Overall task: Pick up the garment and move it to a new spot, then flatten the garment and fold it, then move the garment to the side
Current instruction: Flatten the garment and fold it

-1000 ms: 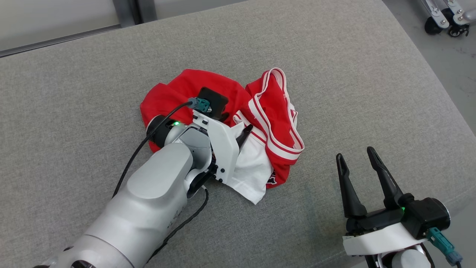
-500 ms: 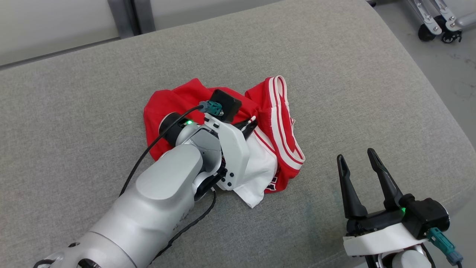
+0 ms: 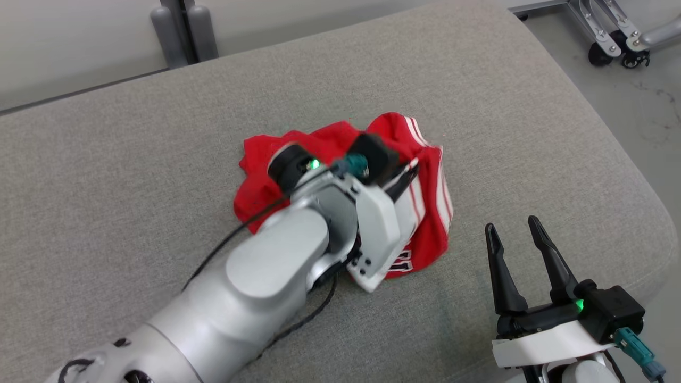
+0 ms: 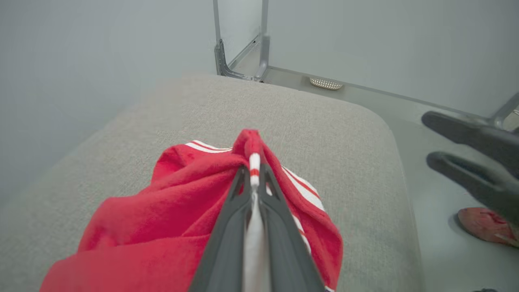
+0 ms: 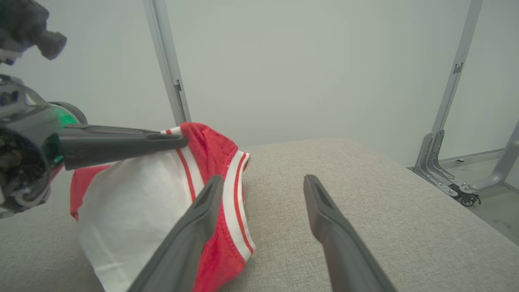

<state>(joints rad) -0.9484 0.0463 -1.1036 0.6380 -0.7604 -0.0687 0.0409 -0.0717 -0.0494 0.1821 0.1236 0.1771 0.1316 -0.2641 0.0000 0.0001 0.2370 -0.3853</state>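
Colours: red garment on grey cushion.
I see the garment bright red, with white-and-red striped trim and a plain white panel; the cushion is a flecked mid-grey weave. The left gripper and right gripper have black fingers on white housings. The left forearm is silver, its connector teal, its status light green. The floor reads pale grey.

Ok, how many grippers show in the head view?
2. The left gripper is mid-picture, shut on the garment. The right gripper is at lower right, open, holding nothing. The robot has just these two, so none is hidden.
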